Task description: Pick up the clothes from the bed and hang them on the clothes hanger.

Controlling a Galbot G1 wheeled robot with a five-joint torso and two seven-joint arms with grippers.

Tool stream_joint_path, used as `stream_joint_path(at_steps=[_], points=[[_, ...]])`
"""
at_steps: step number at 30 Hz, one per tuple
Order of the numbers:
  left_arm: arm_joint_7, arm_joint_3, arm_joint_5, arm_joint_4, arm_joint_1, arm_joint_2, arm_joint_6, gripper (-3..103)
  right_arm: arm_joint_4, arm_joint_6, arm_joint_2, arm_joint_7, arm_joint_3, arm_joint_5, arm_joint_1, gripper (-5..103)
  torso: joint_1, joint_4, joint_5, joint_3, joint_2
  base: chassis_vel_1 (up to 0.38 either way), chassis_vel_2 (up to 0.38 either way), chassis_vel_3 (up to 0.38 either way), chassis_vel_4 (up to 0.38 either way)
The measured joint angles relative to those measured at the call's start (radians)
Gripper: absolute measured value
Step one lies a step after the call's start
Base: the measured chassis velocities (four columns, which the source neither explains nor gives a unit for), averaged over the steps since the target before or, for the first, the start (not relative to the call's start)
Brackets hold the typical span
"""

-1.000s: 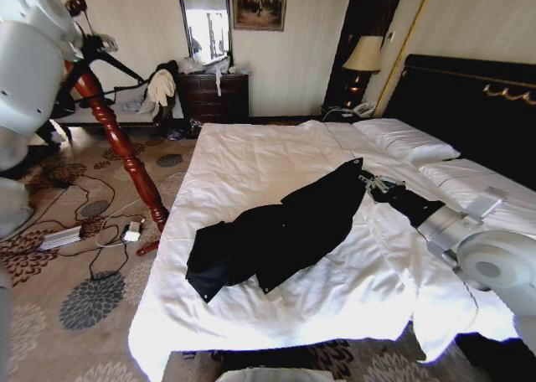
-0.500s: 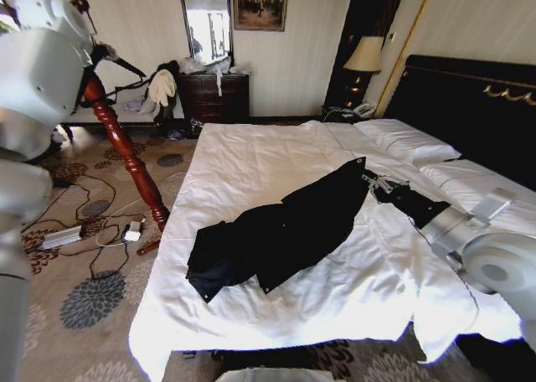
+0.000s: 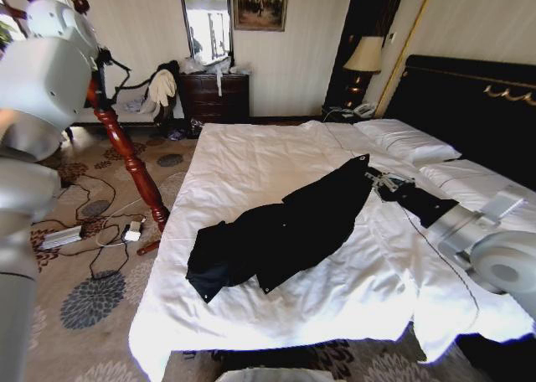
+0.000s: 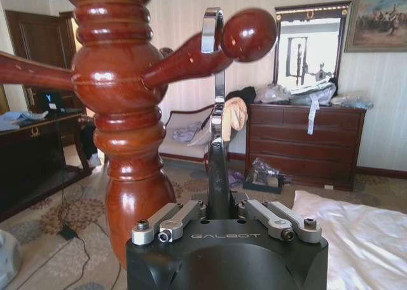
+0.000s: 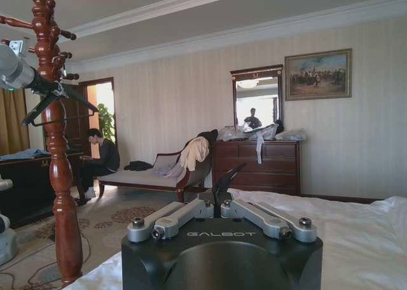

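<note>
- The left gripper is up at the red wooden coat stand, fingers clenched on the hanger
- Straight beyond those fingers, the hanger's silver hook loops over one of the stand's round-tipped pegs; the stand's post is just beside the gripper
- In the head view the hanger shows as thin black arms beside the stand, next to the left arm
- The right gripper lies low on the bed, at the upper corner of the clothes
- In the right wrist view a dark point of cloth stands up between its fingers; whether they grasp it or are released, I cannot tell
- The clothes lie spread aslant across the sheets, from the right fingers down toward the bed's near left edge
</note>
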Motion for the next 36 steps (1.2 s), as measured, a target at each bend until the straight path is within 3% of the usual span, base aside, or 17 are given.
stream_joint_path(at_steps=[16, 24, 31, 36], points=[[0.007, 0.032, -0.027, -0.131, 0.018, 0.049, -0.019, 15, 0.012, 0.006, 0.002, 0.001, -0.004, -0.003, -0.013, 0, 0.000, -0.0003, 0.0000, 0.000, 0.000, 0.000, 0.000, 0.000, 0.000], [0.021, 0.064, -0.092, -0.331, 0.073, 0.125, -0.020, 15, 0.018, 0.006, 0.010, 0.001, 0.000, -0.015, -0.027, 0, 0.000, -0.0003, 0.0001, 0.000, 0.000, 0.000, 0.000, 0.000, 0.000], [0.101, 0.054, -0.172, -0.541, 0.179, 0.247, -0.059, 15, 0.018, 0.007, 0.014, -0.001, 0.007, -0.036, -0.042, 0, 0.000, 0.0001, 0.0000, 0.000, 0.000, 0.000, 0.000, 0.000, 0.000], [0.196, 0.024, -0.245, -0.674, 0.291, 0.345, -0.100, 15, 0.016, 0.007, 0.009, 0.002, 0.011, -0.040, -0.047, 0, 0.000, 0.0002, -0.0003, 0.000, 0.000, 0.000, 0.000, 0.000, 0.000]])
